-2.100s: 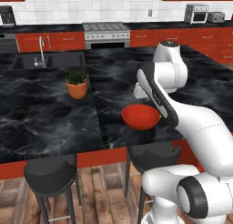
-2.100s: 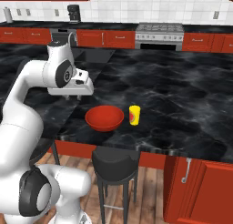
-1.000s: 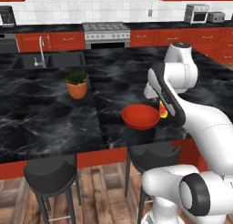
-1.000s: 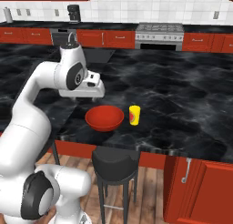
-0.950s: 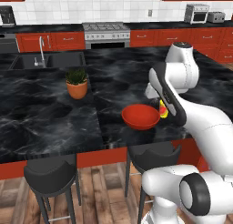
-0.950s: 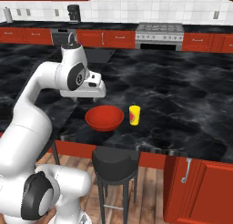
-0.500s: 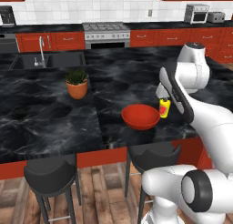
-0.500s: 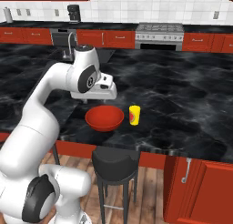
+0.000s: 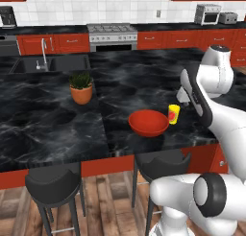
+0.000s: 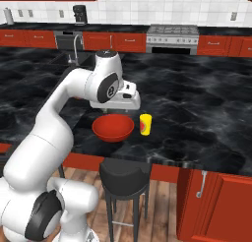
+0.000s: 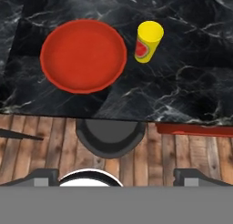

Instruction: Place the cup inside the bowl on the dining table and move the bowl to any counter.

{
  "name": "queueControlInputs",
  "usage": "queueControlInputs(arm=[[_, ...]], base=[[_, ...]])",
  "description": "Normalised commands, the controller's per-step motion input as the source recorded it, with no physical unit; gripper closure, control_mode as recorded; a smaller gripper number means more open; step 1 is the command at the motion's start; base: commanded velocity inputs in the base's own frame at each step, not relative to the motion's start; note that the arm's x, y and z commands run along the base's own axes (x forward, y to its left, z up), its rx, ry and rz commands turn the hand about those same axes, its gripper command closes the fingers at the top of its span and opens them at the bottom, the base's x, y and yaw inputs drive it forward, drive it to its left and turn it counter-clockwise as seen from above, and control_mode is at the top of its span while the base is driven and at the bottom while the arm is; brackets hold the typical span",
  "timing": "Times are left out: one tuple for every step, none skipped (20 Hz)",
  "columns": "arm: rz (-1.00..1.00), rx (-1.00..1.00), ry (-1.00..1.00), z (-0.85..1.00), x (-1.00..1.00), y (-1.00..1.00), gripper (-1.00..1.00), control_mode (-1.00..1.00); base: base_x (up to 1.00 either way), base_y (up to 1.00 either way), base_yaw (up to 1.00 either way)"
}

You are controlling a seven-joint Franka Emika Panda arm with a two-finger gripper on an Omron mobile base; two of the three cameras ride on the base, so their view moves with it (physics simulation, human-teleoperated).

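A large dining table (image 9: 57, 120) with a black, white-veined marble top fills the middle of a red kitchen, and a long counter (image 9: 158, 27) with red drawers runs along the back wall. Two dark round stools (image 9: 52, 184) stand at the table's near edge. A white robot arm (image 10: 74, 96) arches over the table's near side. Near that edge sits a wide, shallow red bowl (image 11: 83, 55), empty. Just beside it, upright and not touching, stands a small yellow cup (image 11: 148, 41) with a red patch. An orange plant pot (image 9: 81, 88) sits well apart, further in. The gripper (image 11: 116, 175) hangs above bowl and cup, jaws spread wide, holding nothing; its finger tips (image 11: 189, 175) show at the bottom of the hand view. The cup is not yet grasped. The likely risks: the cup is narrow and light, so a finger brushing it on the way down could tip it. It stands close to the bowl, leaving little room for a finger between them. Both sit near the table's edge, so a nudged cup might roll off.
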Motion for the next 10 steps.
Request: queueControlInputs(arm=[[-0.05,0.0,-0.01,0.0,0.0,-0.42,-1.0,-1.0],[-0.05,0.0,-0.01,0.0,0.0,-0.42,-1.0,-1.0],[-0.05,0.0,-0.01,0.0,0.0,-0.41,-1.0,-1.0],[-0.05,0.0,-0.01,0.0,0.0,-0.35,-1.0,-1.0],[-0.03,0.0,-0.01,0.0,0.0,-0.3,-1.0,-1.0],[-0.02,0.0,0.0,0.0,0.0,-0.22,-1.0,-1.0],[0.0,0.0,0.0,0.0,0.0,-0.14,-1.0,-1.0],[0.0,0.0,0.0,0.0,0.06,-0.11,-1.0,-1.0],[0.0,0.0,0.0,-0.05,0.1,-0.13,-1.0,-1.0],[-0.01,0.0,0.0,-0.06,0.09,-0.13,-1.0,-1.0]], base=[[0.0,0.0,0.0],[0.0,0.0,0.0],[0.0,0.0,0.0],[0.0,0.0,0.0],[0.0,0.0,0.0],[0.0,0.0,0.0],[0.0,0.0,0.0],[0.0,0.0,0.0],[0.0,0.0,0.0],[0.0,0.0,0.0]])
